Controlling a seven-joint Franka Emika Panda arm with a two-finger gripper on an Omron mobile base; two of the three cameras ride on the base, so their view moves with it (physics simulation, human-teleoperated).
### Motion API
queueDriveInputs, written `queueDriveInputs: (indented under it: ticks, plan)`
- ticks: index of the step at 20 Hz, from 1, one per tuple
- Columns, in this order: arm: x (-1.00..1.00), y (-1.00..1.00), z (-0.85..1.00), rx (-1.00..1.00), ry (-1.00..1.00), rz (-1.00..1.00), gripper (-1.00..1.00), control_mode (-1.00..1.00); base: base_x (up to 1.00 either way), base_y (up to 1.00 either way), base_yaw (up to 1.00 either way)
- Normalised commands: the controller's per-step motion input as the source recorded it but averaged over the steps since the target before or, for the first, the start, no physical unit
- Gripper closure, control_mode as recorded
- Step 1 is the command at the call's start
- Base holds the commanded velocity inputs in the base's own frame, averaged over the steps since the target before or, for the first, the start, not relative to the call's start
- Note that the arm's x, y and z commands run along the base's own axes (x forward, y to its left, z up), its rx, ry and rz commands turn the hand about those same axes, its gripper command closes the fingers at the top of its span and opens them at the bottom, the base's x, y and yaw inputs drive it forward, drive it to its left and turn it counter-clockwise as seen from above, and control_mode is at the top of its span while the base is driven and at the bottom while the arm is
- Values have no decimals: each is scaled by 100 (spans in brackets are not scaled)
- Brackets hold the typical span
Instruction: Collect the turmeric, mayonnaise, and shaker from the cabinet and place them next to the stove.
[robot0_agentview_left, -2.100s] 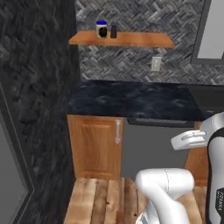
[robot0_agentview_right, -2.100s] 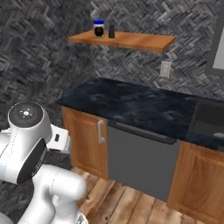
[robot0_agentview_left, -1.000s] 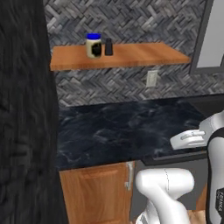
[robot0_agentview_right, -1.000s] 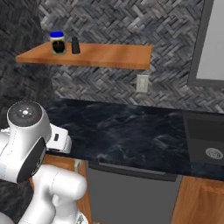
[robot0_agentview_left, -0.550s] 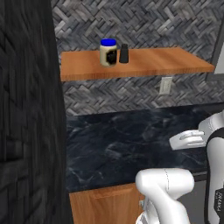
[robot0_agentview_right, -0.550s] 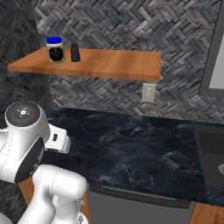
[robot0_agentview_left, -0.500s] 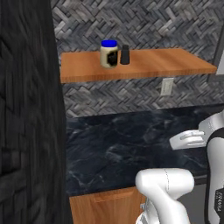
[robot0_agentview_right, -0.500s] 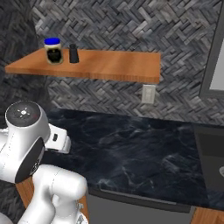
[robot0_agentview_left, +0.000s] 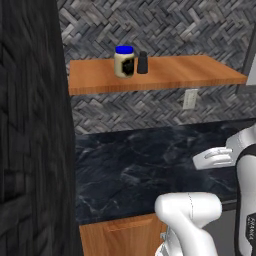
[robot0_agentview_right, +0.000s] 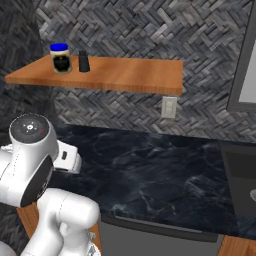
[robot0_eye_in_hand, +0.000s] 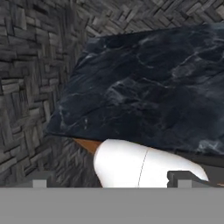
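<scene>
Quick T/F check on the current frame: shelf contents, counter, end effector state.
1. The squat cream jar with a bright blue lid stands on the flat orange-brown wooden shelf. True.
2. The small dark tapered shaker lies tipped over on the dark marble counter. False: it stands upright on the shelf, just right of the jar.
3. The end effector is shut on the jar. False: its fingers are open and hold nothing, down over the counter.
4. A pale wall outlet sits on the herringbone wall below the shelf. True.
5. The jar and shaker are at the shelf's right end. False: they stand near its left end.
</scene>
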Motion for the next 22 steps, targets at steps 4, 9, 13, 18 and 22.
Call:
queueDriveInputs:
  ticks: [4, 9, 13, 18, 22]
  plan:
    - [53, 8, 55, 12, -17, 11, -100, -100, 0, 0, 0]
    - [16, 18, 96, 4, -24, 2, -100, -100, 0, 0, 0]
    - [0, 34, 98, 0, -25, 0, -100, -100, 0, 0, 0]
    - [13, 52, 86, 0, -26, 0, -100, -100, 0, 0, 0]
    - [16, 43, 46, 0, -26, -3, -100, -100, 0, 0, 0]
